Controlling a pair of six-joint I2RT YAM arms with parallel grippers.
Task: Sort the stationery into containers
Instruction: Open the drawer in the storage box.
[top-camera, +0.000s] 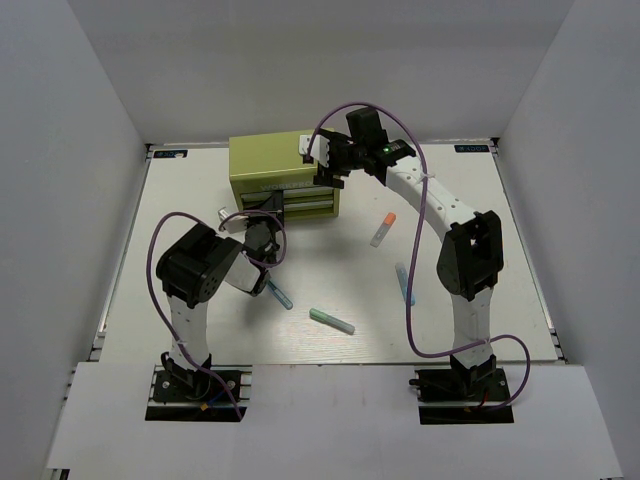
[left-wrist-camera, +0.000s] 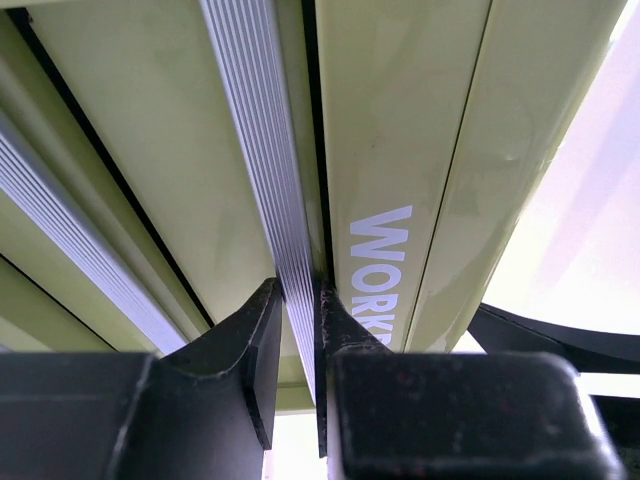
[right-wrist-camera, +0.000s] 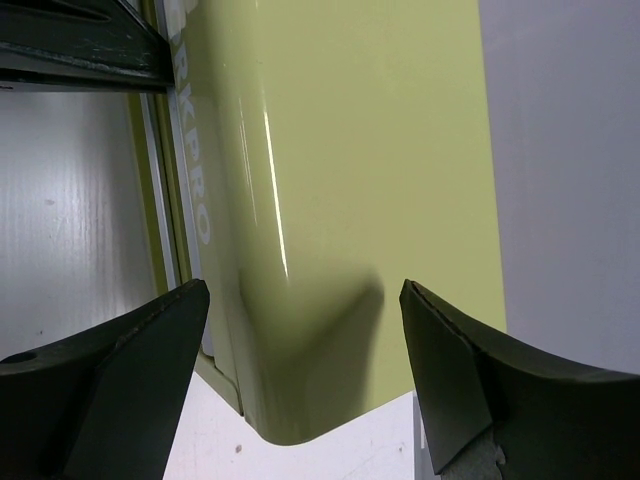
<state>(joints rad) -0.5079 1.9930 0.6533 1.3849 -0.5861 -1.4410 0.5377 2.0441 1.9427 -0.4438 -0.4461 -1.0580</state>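
Note:
The olive-green cabinet (top-camera: 270, 165) stands at the back of the table. My left gripper (top-camera: 266, 212) is at its front drawers, and in the left wrist view my left gripper (left-wrist-camera: 298, 345) is shut on a ribbed silver drawer handle (left-wrist-camera: 265, 150) beside white lettering. My right gripper (top-camera: 327, 165) is open over the cabinet's right top corner (right-wrist-camera: 330, 200), and the right wrist view shows my right gripper (right-wrist-camera: 305, 345) straddling it without touching. On the table lie the clear pen with orange cap (top-camera: 383, 229), the light blue pen (top-camera: 404, 283), the mint green pen (top-camera: 331, 320) and the thin blue pen (top-camera: 278, 294).
Grey walls close in the white table (top-camera: 500, 230) on the left, back and right. The left arm's elbow (top-camera: 195, 265) hangs over the left half near the thin blue pen. Purple cables loop from both arms.

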